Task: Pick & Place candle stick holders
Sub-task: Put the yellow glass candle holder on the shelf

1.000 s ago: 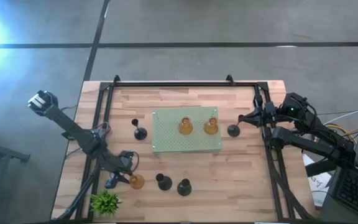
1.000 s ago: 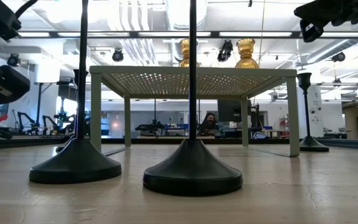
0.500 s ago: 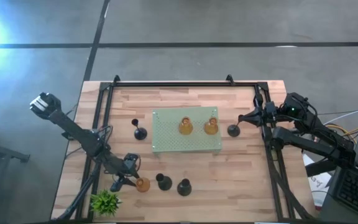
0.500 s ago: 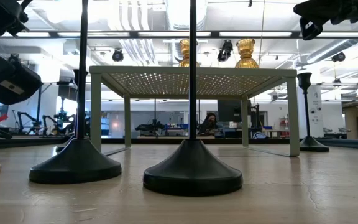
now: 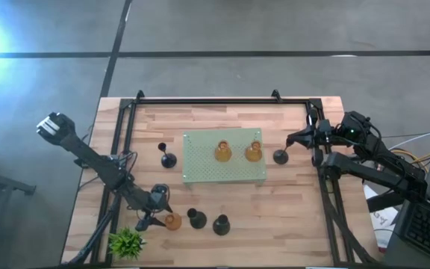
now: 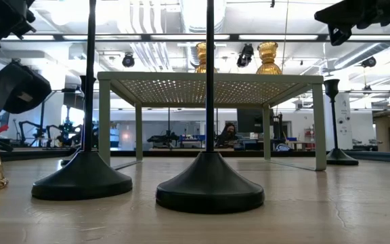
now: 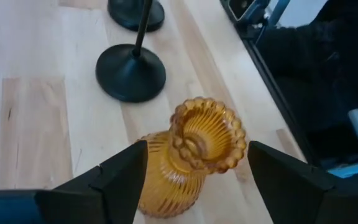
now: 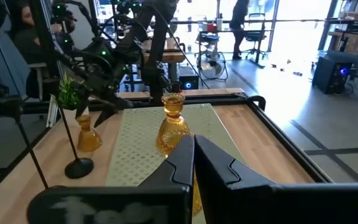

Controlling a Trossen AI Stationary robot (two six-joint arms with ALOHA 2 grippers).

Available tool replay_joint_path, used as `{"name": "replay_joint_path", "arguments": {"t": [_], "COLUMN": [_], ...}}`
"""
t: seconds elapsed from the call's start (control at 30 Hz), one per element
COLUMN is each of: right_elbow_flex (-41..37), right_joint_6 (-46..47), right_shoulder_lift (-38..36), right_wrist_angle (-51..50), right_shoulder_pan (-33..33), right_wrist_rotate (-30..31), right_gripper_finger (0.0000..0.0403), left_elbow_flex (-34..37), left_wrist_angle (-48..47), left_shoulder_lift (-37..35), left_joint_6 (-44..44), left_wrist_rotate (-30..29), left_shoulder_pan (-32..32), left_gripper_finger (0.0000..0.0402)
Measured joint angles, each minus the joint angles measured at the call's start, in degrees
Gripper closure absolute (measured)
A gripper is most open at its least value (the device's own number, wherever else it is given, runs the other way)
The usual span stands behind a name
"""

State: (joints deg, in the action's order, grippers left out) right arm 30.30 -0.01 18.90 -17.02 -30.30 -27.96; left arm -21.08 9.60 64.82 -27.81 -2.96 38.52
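my left gripper [image 7: 191, 168] is down at the table's seven o'clock corner, jaws spread wide on either side of an amber holder [image 5: 172, 221], a finger [image 7: 120, 177] flanking each side of its ribbed body and neither looking like it presses the glass. so this reads as the grasp step: i'm lined up, not yet closed. next move, i'd say, is to squeeze on the narrow neck under the frilly rim, then lift straight up so i don't clip the black holder [image 5: 196, 218] standing just beside it at three o'clock. the board [image 5: 200, 173] at table centre already carries two amber holders [image 5: 223, 152], so that looks like where this one goes. my left arm reaches in long and low from nine o'clock, wrist tipped down over the glass, the plant [image 5: 126, 242] close by. my right gripper [image 5: 292, 140] waits at three o'clock, jaws pressed together on nothing, near another black holder [image 5: 280, 156].
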Motion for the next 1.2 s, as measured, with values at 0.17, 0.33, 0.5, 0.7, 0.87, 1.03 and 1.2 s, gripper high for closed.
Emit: {"name": "replay_joint_path", "arguments": {"t": [0.17,0.33,0.5,0.7,0.87,1.03,1.2], "right_elbow_flex": [0.0,0.0,0.0,0.0,0.0,0.0,0.0], "right_joint_6": [0.0,0.0,0.0,0.0,0.0,-0.2,-0.2], "right_shoulder_lift": [0.0,0.0,0.0,0.0,0.0,0.0,0.0], "right_wrist_angle": [0.0,0.0,0.0,0.0,0.0,0.0,0.0], "right_shoulder_pan": [0.0,0.0,0.0,0.0,0.0,0.0,0.0], "right_wrist_rotate": [0.1,0.1,0.1,0.1,0.1,0.1,0.1], "right_gripper_finger": [0.0394,0.0394,0.0394,0.0394,0.0394,0.0394,0.0394], "left_elbow_flex": [0.0,0.0,0.0,0.0,0.0,0.0,0.1], "left_wrist_angle": [0.2,7.3,11.6,12.0,12.5,12.6,12.2], "left_shoulder_lift": [2.2,6.0,8.6,10.8,11.2,9.8,7.9], "left_joint_6": [1.6,4.1,5.7,5.7,6.5,7.9,7.8], "left_wrist_rotate": [0.0,0.1,0.9,0.9,0.9,0.9,1.1], "left_shoulder_pan": [0.0,0.0,0.0,0.0,0.0,0.0,0.0], "left_gripper_finger": [0.0121,0.0121,0.0127,0.0141,0.018,0.0254,0.027]}}
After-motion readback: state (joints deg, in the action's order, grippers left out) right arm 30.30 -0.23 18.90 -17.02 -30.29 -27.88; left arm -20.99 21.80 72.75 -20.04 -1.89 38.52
